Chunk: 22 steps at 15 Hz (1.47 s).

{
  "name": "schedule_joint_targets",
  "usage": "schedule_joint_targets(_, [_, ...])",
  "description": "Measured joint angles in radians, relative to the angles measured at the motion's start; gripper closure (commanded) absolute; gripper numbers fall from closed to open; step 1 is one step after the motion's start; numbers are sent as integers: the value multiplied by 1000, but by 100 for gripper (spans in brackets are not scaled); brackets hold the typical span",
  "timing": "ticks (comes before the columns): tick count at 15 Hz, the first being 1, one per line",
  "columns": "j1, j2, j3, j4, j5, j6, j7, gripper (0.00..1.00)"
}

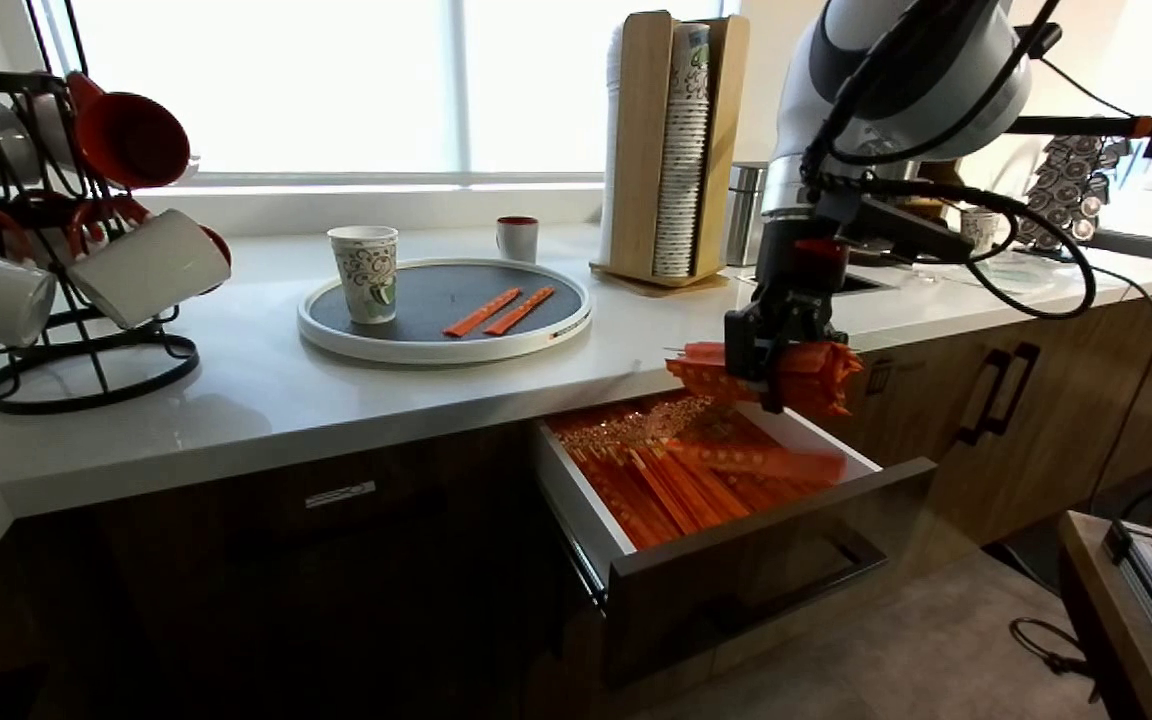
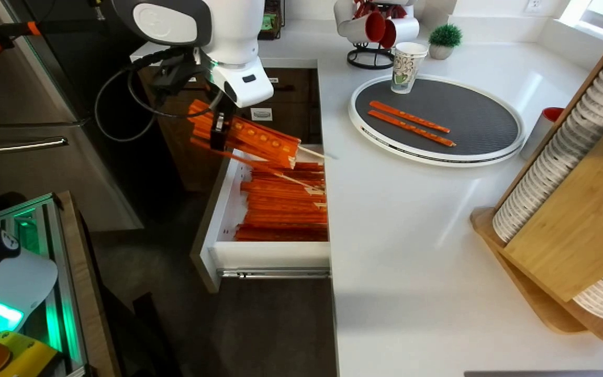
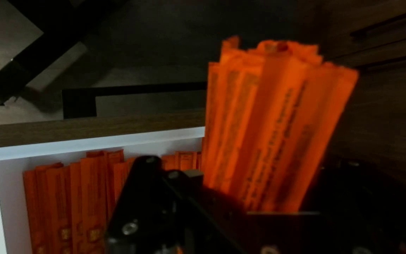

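- Drawer: pulled out beneath the edge of the bench; it holds many orange-red chopstick packets laid side by side, with some bare wooden tips at the end nearer the bench.
- Round tray: grey surface, white rim; it carries a pair of packets, nearly parallel and apart, together with an upright, printed paper cup.
- Mug, white with a red rim: upright on the bench, just beside the tray.
- Wooden dispenser: columns of nested paper cups stand in it.
- Wire rack: white mugs with red interiors hang tilted from it.
- Small pot: bears a rounded green plant, on the bench near the rack.
- My fingers: closed about a bundle of chopstick packets, pinching it crosswise so that it projects on both sides.
- The bundle: held tilted between my fingers, raised above the drawer; in the wrist view its lettered sleeves stand up from my grip. Bare wood protrudes from one end in an exterior view.
- Lone packet: slanting below the bundle, over the drawer, blurred in an exterior view; whether it touches my fingers I cannot tell.
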Motion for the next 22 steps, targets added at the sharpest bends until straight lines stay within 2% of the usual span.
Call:
schedule_joint_targets(9, [17, -2, 8, -74, -10, 183, 3, 100])
schedule_joint_targets(15, [32, -31, 24, -90, -71, 288, 32, 100])
schedule_joint_targets(19, [38, -59, 50, -92, -169, 411, 80, 100])
schedule_joint_targets(22, [37, -63, 61, -92, -285, 573, 117, 100])
